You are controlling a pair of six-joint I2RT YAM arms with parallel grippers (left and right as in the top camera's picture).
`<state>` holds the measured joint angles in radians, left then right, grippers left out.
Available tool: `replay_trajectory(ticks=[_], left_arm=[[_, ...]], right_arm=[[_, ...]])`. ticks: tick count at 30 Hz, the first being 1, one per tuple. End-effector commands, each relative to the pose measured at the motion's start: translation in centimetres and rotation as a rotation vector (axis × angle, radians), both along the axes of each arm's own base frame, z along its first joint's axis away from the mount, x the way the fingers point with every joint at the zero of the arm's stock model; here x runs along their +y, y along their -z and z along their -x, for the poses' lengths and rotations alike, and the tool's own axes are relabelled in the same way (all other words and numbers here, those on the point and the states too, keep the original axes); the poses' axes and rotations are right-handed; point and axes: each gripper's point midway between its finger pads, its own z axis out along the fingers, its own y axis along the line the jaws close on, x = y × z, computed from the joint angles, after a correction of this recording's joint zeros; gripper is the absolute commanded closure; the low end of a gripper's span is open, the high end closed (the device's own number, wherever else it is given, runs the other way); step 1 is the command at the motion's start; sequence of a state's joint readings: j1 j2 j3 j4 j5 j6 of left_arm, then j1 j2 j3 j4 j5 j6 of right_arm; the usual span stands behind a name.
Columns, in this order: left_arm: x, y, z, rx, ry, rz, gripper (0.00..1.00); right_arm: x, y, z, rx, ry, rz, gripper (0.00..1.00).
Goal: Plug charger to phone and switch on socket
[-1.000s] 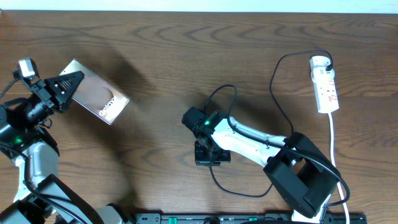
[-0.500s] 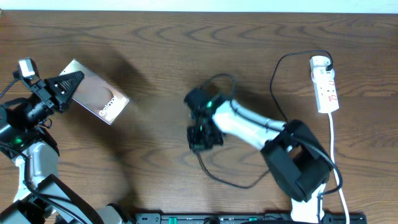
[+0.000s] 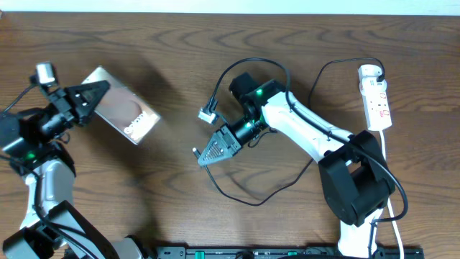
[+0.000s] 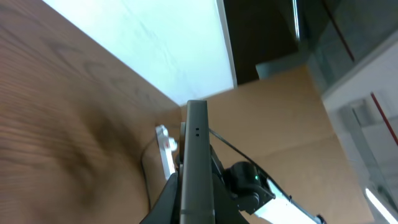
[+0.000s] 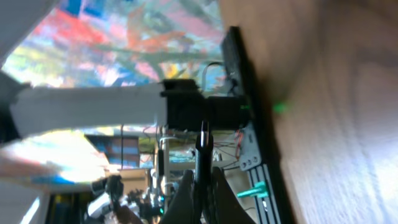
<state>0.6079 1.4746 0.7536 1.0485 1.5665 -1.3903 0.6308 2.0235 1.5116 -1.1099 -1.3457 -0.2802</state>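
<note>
The left gripper is closed on one short end of the phone, a flat rectangular slab with a glossy brownish-grey face and white lettering. It holds the phone above the dark brown wooden table, at the left side. In the left wrist view the phone stands edge-on between the two fingers, and its free end points toward the other arm. I judge that it is held this way so that the port on the free end is open to reach and the phone cannot slide when the connector is pushed.

The right gripper is near the middle of the table, and its narrow jaws pinch the free end of the charger, a long thin black cable. A short piece with the small connector sticks out past the fingertips, which gives a stiff tip to aim. The fingers point toward the left side of the table, but the phone and the connector are well apart and not yet on one line.

The rest of the cable hangs in a loose loop toward the front edge and then goes up to the socket, a small white elongated power strip with red markings at the far right. Something black sits at its far end; I think this is the plug. The state of the switch is too small to tell.
</note>
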Motion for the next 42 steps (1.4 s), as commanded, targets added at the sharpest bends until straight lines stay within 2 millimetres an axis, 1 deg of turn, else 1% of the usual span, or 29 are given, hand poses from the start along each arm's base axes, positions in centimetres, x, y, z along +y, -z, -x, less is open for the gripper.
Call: replay_trajectory(ticks=[1,3,4,9,11,15,18,19,20,22,28,35,42], left_arm=[[-2.0,-1.0,0.1,-0.043,0.058,-0.030,0.93],[-3.0,-1.0,0.1,-0.043,0.089,-0.029,0.93],[-4.0,-1.0,0.1,-0.043,0.116,-0.029,0.93],[-6.5,-1.0,0.3,-0.048,0.190,-0.030,0.93],[-7.0,-1.0,0.3,-0.060,0.205,-0.037,0.93],[-7.3,-1.0,0.3,-0.061,0.213,-0.037,0.93],[-7.3,-1.0,0.3,-0.061,0.213,-0.037,0.93],[-7.3,-1.0,0.3,-0.062,0.213,-0.038,0.93],[-7.4,-1.0,0.4,-0.067,0.214,-0.041,0.93],[-8.0,-1.0,0.4,-0.089,0.233,-0.053,0.93],[-9.4,-1.0,0.7,-0.127,0.273,-0.073,0.93],[-9.5,-1.0,0.7,-0.128,0.275,-0.073,0.93],[-9.4,-1.1,0.6,-0.138,0.269,-0.077,0.93]], right_arm=[[0.9,-1.7,2.0,-0.122,-0.085,-0.184,0.99],[0.9,-1.4,2.3,-0.125,-0.094,-0.163,0.99],[0.8,-1.3,2.3,-0.130,-0.096,-0.156,0.99],[0.9,-1.2,2.1,-0.155,-0.097,-0.175,0.99],[0.8,-1.3,1.8,-0.157,-0.090,-0.179,0.99],[0.3,-1.5,0.8,-0.152,-0.058,-0.186,0.99],[-0.2,-2.1,-0.6,-0.150,-0.018,-0.221,0.99],[-0.2,-2.3,-0.7,-0.147,-0.014,-0.234,0.99],[-0.2,-2.4,-0.8,-0.147,-0.012,-0.240,0.99],[-0.1,-3.3,-0.7,-0.123,-0.006,-0.284,0.99],[0.2,-3.5,-0.5,-0.121,-0.013,-0.304,0.99],[0.4,-4.3,-0.7,-0.128,-0.012,-0.359,0.99],[0.5,-4.2,-0.5,-0.133,-0.019,-0.364,0.99]])
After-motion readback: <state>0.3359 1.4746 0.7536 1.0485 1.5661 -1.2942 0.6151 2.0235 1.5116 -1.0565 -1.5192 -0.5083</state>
